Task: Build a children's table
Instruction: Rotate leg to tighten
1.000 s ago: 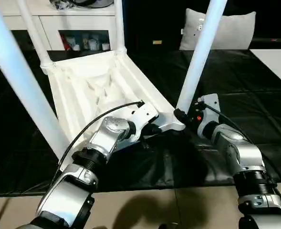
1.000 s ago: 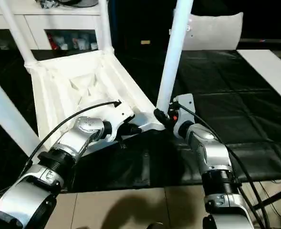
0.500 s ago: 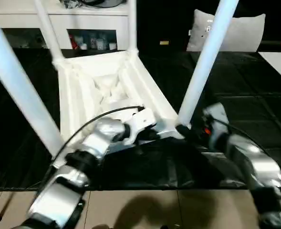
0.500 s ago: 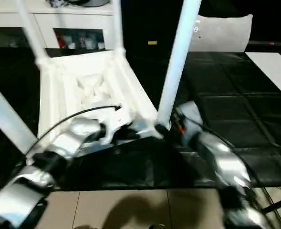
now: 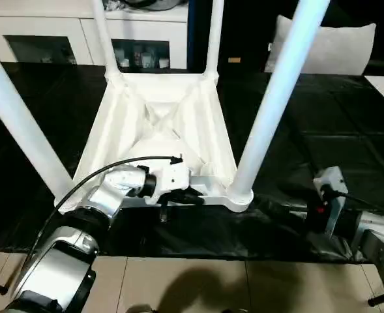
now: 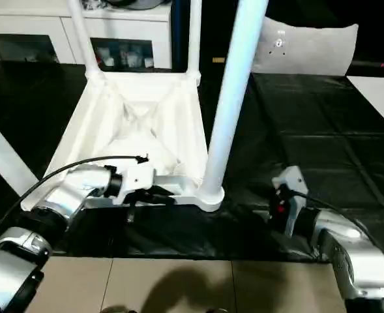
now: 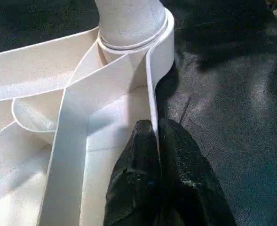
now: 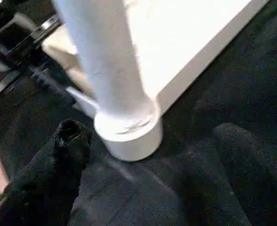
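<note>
Table rim [image 7: 150,94] in left claw [image 7: 156,141]

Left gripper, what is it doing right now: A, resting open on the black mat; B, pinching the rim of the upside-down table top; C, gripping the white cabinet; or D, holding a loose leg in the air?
B: the left gripper is shut on the thin rim of the table top, beside the near leg in its socket.

Three of the four legs [image 5: 270,104] run past the top edge.
</note>
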You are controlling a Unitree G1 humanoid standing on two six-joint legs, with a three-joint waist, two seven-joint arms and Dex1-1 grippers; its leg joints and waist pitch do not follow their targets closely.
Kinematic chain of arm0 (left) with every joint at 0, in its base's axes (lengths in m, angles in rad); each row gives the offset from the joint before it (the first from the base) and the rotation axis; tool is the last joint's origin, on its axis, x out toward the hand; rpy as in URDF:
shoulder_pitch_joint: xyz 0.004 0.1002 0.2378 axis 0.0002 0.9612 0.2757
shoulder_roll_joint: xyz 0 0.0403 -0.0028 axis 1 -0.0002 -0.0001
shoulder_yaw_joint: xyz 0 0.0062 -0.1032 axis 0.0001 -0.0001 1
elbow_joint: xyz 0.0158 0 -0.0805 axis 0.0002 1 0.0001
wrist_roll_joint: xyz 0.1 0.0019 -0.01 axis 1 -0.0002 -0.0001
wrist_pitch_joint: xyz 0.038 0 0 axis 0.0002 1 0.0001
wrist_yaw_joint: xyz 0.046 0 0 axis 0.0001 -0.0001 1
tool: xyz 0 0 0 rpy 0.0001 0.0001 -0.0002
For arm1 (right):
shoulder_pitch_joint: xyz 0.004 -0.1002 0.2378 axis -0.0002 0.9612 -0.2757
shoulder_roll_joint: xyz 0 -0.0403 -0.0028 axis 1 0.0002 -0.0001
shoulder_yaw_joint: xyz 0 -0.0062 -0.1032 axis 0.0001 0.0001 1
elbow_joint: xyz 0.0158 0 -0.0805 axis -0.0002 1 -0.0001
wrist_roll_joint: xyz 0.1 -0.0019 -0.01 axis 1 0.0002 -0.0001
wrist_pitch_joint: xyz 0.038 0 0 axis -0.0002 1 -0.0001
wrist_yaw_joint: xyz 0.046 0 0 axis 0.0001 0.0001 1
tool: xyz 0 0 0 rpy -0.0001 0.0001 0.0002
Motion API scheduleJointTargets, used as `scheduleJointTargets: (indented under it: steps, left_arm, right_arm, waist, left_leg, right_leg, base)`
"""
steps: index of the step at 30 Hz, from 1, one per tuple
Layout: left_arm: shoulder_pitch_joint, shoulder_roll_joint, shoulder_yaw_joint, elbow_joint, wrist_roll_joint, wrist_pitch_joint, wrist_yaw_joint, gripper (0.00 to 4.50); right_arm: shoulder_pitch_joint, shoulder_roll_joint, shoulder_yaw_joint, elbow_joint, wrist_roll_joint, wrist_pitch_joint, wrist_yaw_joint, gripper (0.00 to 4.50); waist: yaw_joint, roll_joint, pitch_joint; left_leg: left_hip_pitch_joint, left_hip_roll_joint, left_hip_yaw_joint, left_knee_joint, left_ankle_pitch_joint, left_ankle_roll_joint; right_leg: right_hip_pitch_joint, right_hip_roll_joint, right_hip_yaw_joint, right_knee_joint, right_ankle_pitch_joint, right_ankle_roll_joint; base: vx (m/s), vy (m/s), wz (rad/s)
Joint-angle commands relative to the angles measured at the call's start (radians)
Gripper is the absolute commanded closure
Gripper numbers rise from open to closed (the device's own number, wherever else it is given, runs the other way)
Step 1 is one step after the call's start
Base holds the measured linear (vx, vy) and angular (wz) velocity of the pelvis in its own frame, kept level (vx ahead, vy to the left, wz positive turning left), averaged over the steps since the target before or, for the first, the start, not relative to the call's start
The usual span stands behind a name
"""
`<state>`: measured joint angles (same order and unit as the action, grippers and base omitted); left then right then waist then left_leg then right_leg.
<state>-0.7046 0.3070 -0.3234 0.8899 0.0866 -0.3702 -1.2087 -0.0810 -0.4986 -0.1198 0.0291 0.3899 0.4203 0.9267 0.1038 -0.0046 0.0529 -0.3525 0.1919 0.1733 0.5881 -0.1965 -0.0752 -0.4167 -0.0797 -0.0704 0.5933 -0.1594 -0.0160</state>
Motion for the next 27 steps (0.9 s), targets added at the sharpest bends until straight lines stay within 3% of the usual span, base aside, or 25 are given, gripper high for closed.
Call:
scheduleJointTargets:
  steps: [1,4,6,7,9,11,12,14,17,21,22,23,25,27]
  left_arm:
    - [0.006,-0.009,0.036,-0.016,-0.063,-0.033,-0.031,4.23]
    - [0.069,-0.016,0.101,-0.123,-0.179,0.018,-0.078,3.96]
    - [0.125,-0.018,0.127,-0.225,-0.241,0.070,-0.075,3.74]
    - [0.146,-0.020,0.136,-0.261,-0.262,0.084,-0.066,3.74]
    - [0.172,-0.023,0.148,-0.311,-0.286,0.108,-0.045,3.60]
    - [0.248,-0.045,0.215,-0.450,-0.342,0.189,0.080,3.42]
    - [0.274,-0.055,0.238,-0.489,-0.341,0.217,0.145,3.33]
    - [0.301,-0.066,0.263,-0.527,-0.324,0.247,0.219,3.20]
    - [0.371,-0.111,0.320,-0.640,-0.272,0.330,0.419,2.81]
    - [0.478,-0.226,0.407,-0.800,-0.149,0.360,0.748,2.45]
    - [0.513,-0.240,0.402,-0.855,-0.138,0.402,0.784,2.37]
    - [0.578,-0.254,0.384,-0.936,-0.109,0.445,0.817,2.29]
    - [0.601,-0.252,0.372,-0.966,-0.101,0.462,0.825,2.10]
    - [0.628,-0.249,0.371,-1.019,-0.096,0.504,0.855,2.00]
  right_arm:
    - [0.001,0.020,-0.021,-0.039,0.012,-0.023,-0.038,0.00]
    - [0.015,0.072,-0.040,-0.080,0.015,-0.002,-0.138,0.00]
    - [0.036,0.095,-0.051,-0.116,0.039,0.003,-0.158,0.00]
    - [0.047,0.100,-0.054,-0.131,0.051,0.007,-0.158,0.00]
    - [0.066,0.101,-0.051,-0.158,0.060,0.002,-0.144,0.00]
    - [0.090,0.120,-0.058,-0.196,0.081,-0.022,-0.138,0.00]
    - [0.093,0.131,-0.063,-0.201,0.081,-0.033,-0.151,0.00]
    - [0.095,0.148,-0.068,-0.208,0.080,-0.040,-0.180,0.00]
    - [0.100,0.187,-0.079,-0.231,0.068,-0.034,-0.258,0.00]
    - [0.132,0.246,-0.081,-0.281,0.011,-0.061,-0.397,0.00]
    - [0.145,0.258,-0.076,-0.296,-0.008,-0.072,-0.418,0.00]
    - [0.165,0.287,-0.069,-0.334,-0.005,-0.058,-0.452,0.00]
    - [0.172,0.293,-0.059,-0.353,-0.003,-0.045,-0.461,0.00]
    - [0.177,0.296,-0.022,-0.387,0.010,0.001,-0.467,0.00]
  waist:
    - [0.001,-0.025,-0.063]
    - [-0.004,-0.024,-0.063]
    - [-0.004,-0.025,-0.068]
    - [-0.005,-0.023,-0.066]
    - [-0.008,-0.029,-0.061]
    - [-0.010,-0.031,-0.055]
    - [-0.013,-0.026,-0.056]
    - [-0.017,-0.031,-0.051]
    - [-0.024,-0.034,-0.050]
    - [-0.024,-0.032,-0.052]
    - [-0.025,-0.033,-0.053]
    - [-0.026,-0.044,-0.052]
    - [-0.026,-0.038,-0.052]
    - [-0.023,-0.039,-0.050]
  left_leg:
    - [-0.002,0.028,-0.003,-0.066,-0.169,0.066]
    - [-0.006,0.030,-0.005,-0.069,-0.159,0.056]
    - [-0.004,0.042,-0.005,-0.070,-0.147,0.051]
    - [-0.005,0.040,-0.004,-0.069,-0.148,0.056]
    - [-0.004,0.040,-0.002,-0.071,-0.180,0.066]
    - [-0.007,0.041,-0.003,-0.073,-0.212,0.058]
    - [-0.006,0.041,-0.005,-0.074,-0.234,0.046]
    - [-0.006,0.034,-0.005,-0.074,-0.239,0.045]
    - [-0.006,0.036,-0.008,-0.074,-0.251,0.028]
    - [-0.007,0.031,-0.009,-0.073,-0.238,0.033]
    - [-0.009,0.035,-0.009,-0.073,-0.233,0.030]
    - [-0.017,0.036,-0.010,-0.075,-0.217,0.039]
    - [-0.014,0.034,-0.009,-0.076,-0.215,0.046]
    - [-0.013,0.036,-0.012,-0.079,-0.229,0.045]
  right_leg:
    - [0.057,-0.067,0.039,-0.088,-0.421,-0.102]
    - [0.058,-0.069,0.040,-0.082,-0.403,-0.107]
    - [0.057,-0.071,0.045,-0.065,-0.308,-0.167]
    - [0.054,-0.067,0.044,-0.066,-0.285,-0.175]
    - [0.055,-0.066,0.043,-0.069,-0.295,-0.171]
    - [0.056,-0.070,0.043,-0.077,-0.355,-0.156]
    - [0.056,-0.070,0.041,-0.078,-0.408,-0.141]
    - [0.051,-0.064,0.039,-0.093,-0.480,-0.102]
    - [0.049,-0.064,0.038,-0.096,-0.539,-0.059]
    - [0.045,-0.055,0.037,-0.105,-0.518,-0.027]
    - [0.047,-0.054,0.038,-0.099,-0.494,-0.030]
    - [0.049,-0.054,0.040,-0.095,-0.459,-0.037]
    - [0.046,-0.051,0.041,-0.095,-0.451,-0.037]
    - [0.045,-0.048,0.042,-0.093,-0.439,-0.029]
  base:
    - [0.000,0.000,0.00]
    - [0.000,0.000,0.00]
    - [0.000,0.000,0.00]
    - [0.000,0.000,0.00]
    - [0.000,0.000,0.00]
    - [0.000,0.000,0.00]
    - [0.000,0.000,0.00]
    - [0.000,0.000,0.00]
    - [0.000,0.000,0.00]
    - [0.000,0.000,0.00]
    - [0.000,0.000,0.00]
    - [0.000,0.000,0.00]
    - [0.000,0.000,0.00]
    - [0.000,0.000,0.00]
